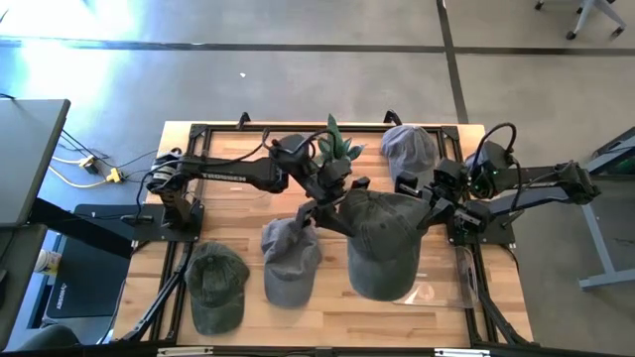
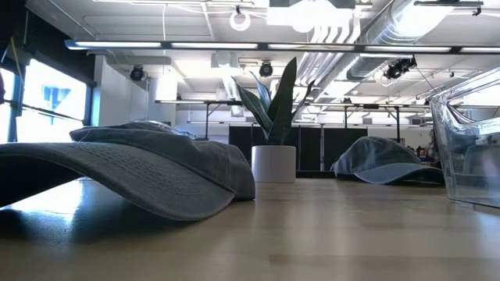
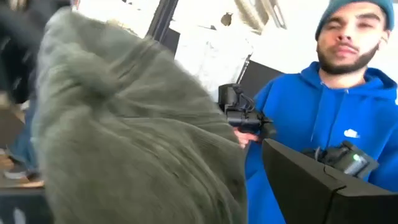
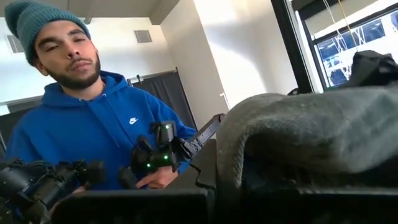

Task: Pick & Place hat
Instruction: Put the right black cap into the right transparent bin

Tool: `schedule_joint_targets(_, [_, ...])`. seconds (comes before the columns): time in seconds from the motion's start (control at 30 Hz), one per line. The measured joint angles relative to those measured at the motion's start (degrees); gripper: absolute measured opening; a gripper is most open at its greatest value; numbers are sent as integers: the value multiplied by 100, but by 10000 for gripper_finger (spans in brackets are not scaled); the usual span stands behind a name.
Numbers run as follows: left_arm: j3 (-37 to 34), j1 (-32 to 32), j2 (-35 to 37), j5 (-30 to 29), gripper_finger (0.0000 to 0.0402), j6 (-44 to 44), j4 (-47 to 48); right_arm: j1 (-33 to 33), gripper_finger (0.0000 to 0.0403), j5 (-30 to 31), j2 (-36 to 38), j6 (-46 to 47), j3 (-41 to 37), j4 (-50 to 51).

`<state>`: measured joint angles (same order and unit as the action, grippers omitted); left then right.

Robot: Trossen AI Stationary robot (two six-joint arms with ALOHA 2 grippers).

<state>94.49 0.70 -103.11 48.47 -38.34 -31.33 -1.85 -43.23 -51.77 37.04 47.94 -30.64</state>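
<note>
A large olive-grey hat [image 1: 382, 243] hangs above the middle of the table between my two arms. It fills much of the left wrist view [image 3: 124, 137] and lies close in the right wrist view [image 4: 311, 124]. It does not show in the low view. My right gripper [image 1: 434, 210] is shut on the hat's right side. My left gripper [image 1: 332, 213] is at the hat's left side; whether it touches the hat, I cannot tell. My right gripper has the hat by its edge on the table's right side [image 1: 427, 213], coming roughly level from the right. In its wrist view the cloth [image 4: 249, 155] folds over the place of contact and hides it. The hat is lifted clear of the table.
A green hat [image 1: 216, 286] and a grey hat [image 1: 290, 260] lie near the front edge, and another grey hat [image 1: 409, 149] at the back, right of centre. A potted plant [image 1: 337, 151] stands at the back. A clear container [image 2: 469, 148] sits front right. A person in blue stands in front of the table.
</note>
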Motion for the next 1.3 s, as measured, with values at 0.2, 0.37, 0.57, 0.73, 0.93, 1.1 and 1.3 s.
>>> schedule_joint_targets(0.2, [16,1,43,-28,237,-80,-984,-4,6,-24,-2,7,0,188])
schedule_joint_targets(0.37, [12,3,40,-278,213,-87,-1128,-4,3,-25,-2,-89,0,352])
schedule_joint_targets(0.57, [10,5,-217,-630,210,52,-780,-6,5,-38,-2,-107,0,496])
schedule_joint_targets(0.73, [412,-7,-464,-469,209,11,-790,-6,5,-38,-2,-131,0,512])
schedule_joint_targets(0.93, [857,-44,-426,-16,209,-93,-765,-19,5,-95,4,-116,2,294])
schedule_joint_targets(1.1, [898,-33,-460,220,209,-95,-804,-19,7,-190,7,-107,2,300])
schedule_joint_targets(1.3, [901,-34,-450,326,170,-296,-787,-19,7,-309,7,-104,2,372])
